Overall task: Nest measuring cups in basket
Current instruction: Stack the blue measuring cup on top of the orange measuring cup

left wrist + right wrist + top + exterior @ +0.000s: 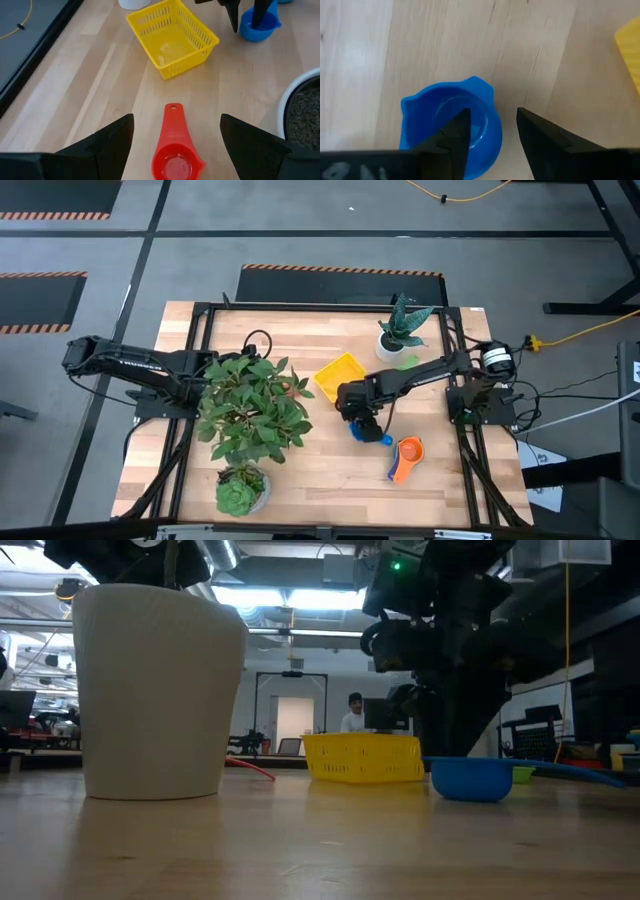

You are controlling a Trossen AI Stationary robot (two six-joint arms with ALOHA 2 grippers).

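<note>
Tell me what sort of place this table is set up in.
Probably a robotics lab or workshop: hazard-striped floor markings around the wooden table, a yellow cable across the floor, and workstations with a seated person behind.

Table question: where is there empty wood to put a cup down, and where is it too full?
Bare wood runs along the near edge of the table, between the small potted succulent and the orange cup. Crowded: the middle, where the big leafy plant, yellow basket, blue cup and right gripper sit close together.
</note>
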